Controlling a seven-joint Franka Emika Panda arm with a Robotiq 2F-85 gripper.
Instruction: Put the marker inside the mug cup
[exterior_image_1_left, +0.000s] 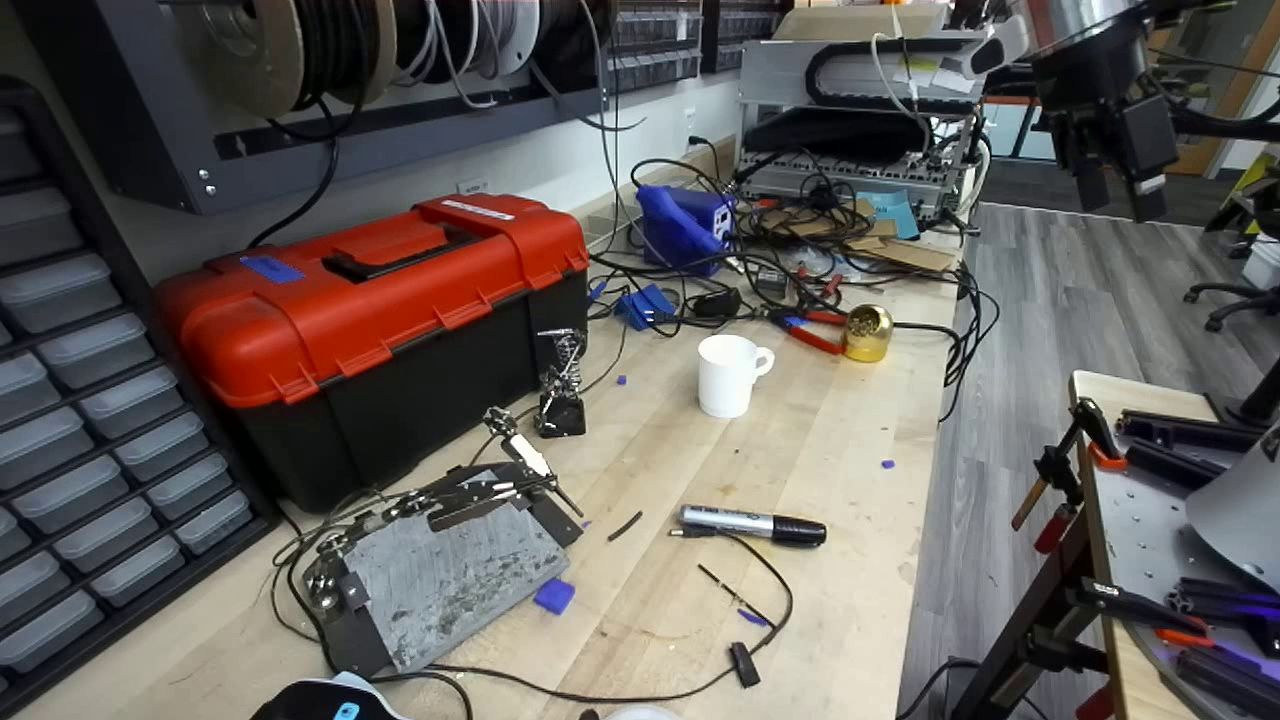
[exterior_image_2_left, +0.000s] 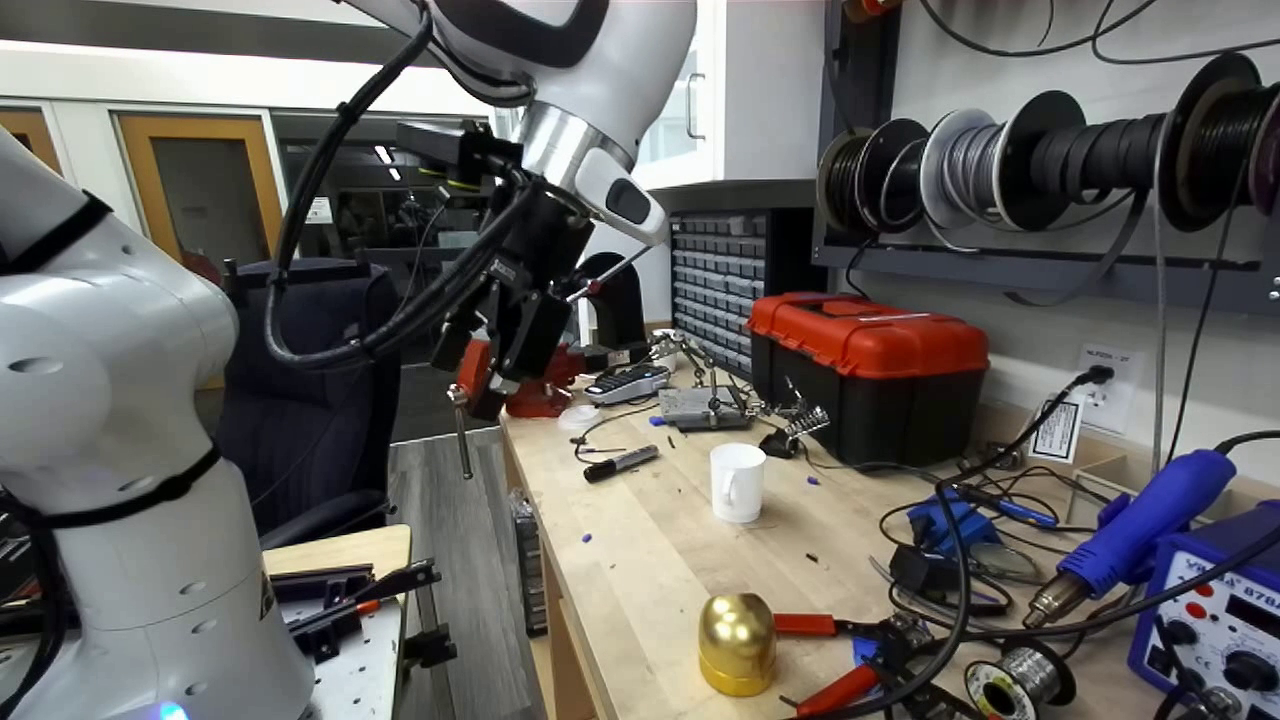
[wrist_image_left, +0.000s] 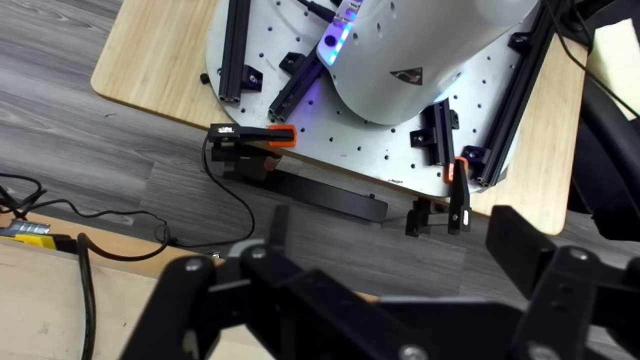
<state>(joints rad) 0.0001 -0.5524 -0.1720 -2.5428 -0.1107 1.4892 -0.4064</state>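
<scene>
The marker (exterior_image_1_left: 735, 521), grey with a black cap, lies on the wooden workbench. It also shows in an exterior view (exterior_image_2_left: 621, 463). The white mug cup (exterior_image_1_left: 725, 378) stands upright on the bench a short way from the marker, and it also shows in an exterior view (exterior_image_2_left: 736, 485). My gripper (exterior_image_1_left: 1120, 200) is raised high, off to the side of the bench over the floor gap. It also shows in an exterior view (exterior_image_2_left: 472, 375). In the wrist view my gripper (wrist_image_left: 392, 225) has its fingers wide apart with nothing between them. The marker and mug are out of the wrist view.
A red and black toolbox (exterior_image_1_left: 400, 330) stands against the wall. A soldering holder with a grey plate (exterior_image_1_left: 455, 575) and a thin black cable (exterior_image_1_left: 785, 590) lie near the marker. A gold tip cleaner (exterior_image_2_left: 737, 645), pliers (exterior_image_2_left: 840, 690) and tangled cables lie further along. A red vise (exterior_image_2_left: 540, 385) is at the bench end.
</scene>
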